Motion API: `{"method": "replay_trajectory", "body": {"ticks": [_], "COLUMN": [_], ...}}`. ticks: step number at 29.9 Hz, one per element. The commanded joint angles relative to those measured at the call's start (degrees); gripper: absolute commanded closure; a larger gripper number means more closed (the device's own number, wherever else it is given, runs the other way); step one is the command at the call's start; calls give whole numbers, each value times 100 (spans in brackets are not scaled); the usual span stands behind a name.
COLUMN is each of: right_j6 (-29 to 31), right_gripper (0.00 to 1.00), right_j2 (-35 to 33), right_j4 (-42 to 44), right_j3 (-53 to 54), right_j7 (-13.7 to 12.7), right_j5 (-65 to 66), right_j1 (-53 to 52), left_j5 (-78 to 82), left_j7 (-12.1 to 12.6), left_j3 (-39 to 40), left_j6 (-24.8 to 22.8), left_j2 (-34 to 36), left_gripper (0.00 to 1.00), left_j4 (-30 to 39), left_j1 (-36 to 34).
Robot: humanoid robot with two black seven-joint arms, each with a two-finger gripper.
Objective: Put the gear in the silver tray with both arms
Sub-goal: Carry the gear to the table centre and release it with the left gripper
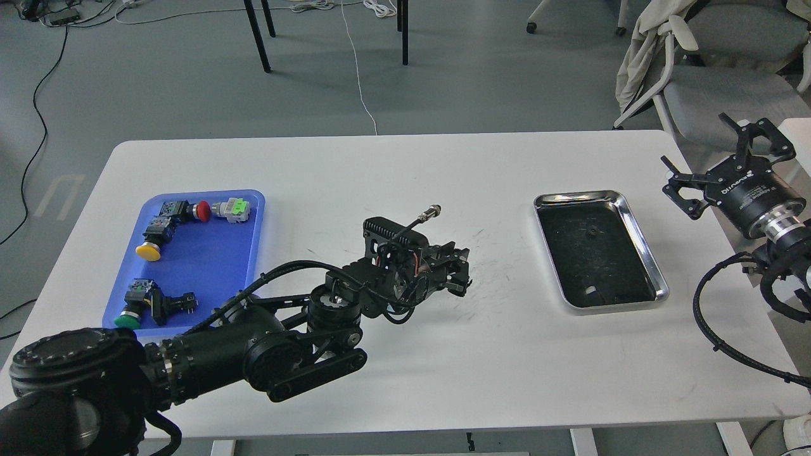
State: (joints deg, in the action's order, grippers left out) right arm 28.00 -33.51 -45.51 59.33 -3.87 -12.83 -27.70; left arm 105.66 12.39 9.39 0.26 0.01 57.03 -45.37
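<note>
Scene: a white rectangular worktop (405,354) carries a blue plastic tray (203,278) at the left and the shiny rectangular silver metal tray (640,218) at the right.

Blue plastic tray contents: several push-button switch units, including a red-capped one (201,211), a yellow-capped one (148,251) and a green-capped one (127,320). No gear can be identified among them.

Silver tray: its dark scratched bottom shows a small dark object near the far centre and a pale fleck near the front edge. Both are too small to identify; whether either is the gear cannot be told.

Left gripper (459,272): positioned over the bare worktop between the two trays, nearer the centre, pointing toward the silver tray. The jaws are seen dark and end-on; they are closed, but whether they are grasping something small cannot be told.

Right gripper (716,155): beyond the right edge of the worktop, well apart from the silver tray. The jaws are spread wide and hold nothing.

Step in hand (judgement): probably the transfer phase, with the left arm midway between source and destination.

Next move (judgement): if the left jaws carry the gear, a handover requires the right gripper to move inward over the worktop and meet the left gripper, then travel to the silver tray. Confirm the grasp first.
</note>
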Motion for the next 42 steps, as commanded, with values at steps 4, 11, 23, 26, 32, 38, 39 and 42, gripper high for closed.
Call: {"method": "replay_trajectory", "body": {"ticks": [4,11,23,26,32,38,39,42], "right_j6": [0,0,0,0,0,0,0,0], "right_gripper": [4,4,4,4,4,4,4,4], "right_j2": [3,3,3,3,3,3,3,3], "right_j4": [-19,-28,-28,-28,-37,-45,-54,-54], "right_j3": [-1,-27,-62,-71,-71,-80,-80,-71], "right_j7": [0,0,0,0,0,0,0,0], "right_j5": [0,0,0,0,0,0,0,0], "right_j1": [2,-24,-77,-77,-86,-130,-130,-174], "left_j5": [-2,7,-2,-2,-11,-46,-55,-90], "left_j7": [-18,-18,-70,-79,-167,-202,-202,-202], "left_j3": [-16,-262,-279,-279,-279,-279,-279,-157], "left_j6": [44,44,53,53,220,273,273,343], "left_j2": [-1,-1,-1,-1,-1,-1,-1,-1], "left_gripper": [92,91,84,74,44,2,2,2], "left_j4": [19,28,28,28,28,45,45,37], "left_j1": [28,90,652,661,661,626,609,495]}}
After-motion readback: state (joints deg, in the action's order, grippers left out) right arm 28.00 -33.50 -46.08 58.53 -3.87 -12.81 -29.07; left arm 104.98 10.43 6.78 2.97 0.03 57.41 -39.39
